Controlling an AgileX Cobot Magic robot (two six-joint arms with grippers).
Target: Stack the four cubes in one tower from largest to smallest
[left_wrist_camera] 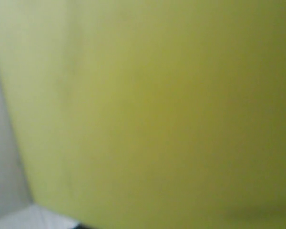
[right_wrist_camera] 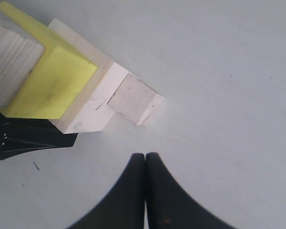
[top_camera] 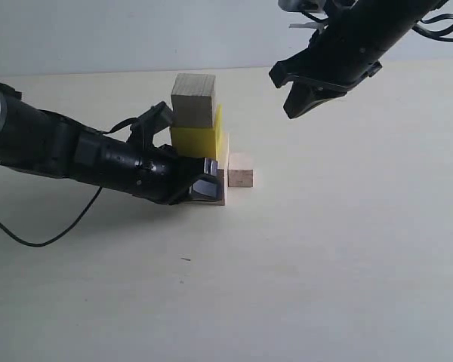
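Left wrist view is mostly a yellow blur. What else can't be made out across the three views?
- Left wrist view: the blurred yellow cube fills most of the frame, so little else shows.
- Exterior view: the left gripper covers most of the largest cube, and how its jaws stand doesn't show.
- Right wrist view: the tower's top cube is cut off by the frame edge.

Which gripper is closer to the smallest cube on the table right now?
Left. The left gripper sits low at the tower's base, just beside the smallest cube; the right gripper hangs shut above it, off to the side.
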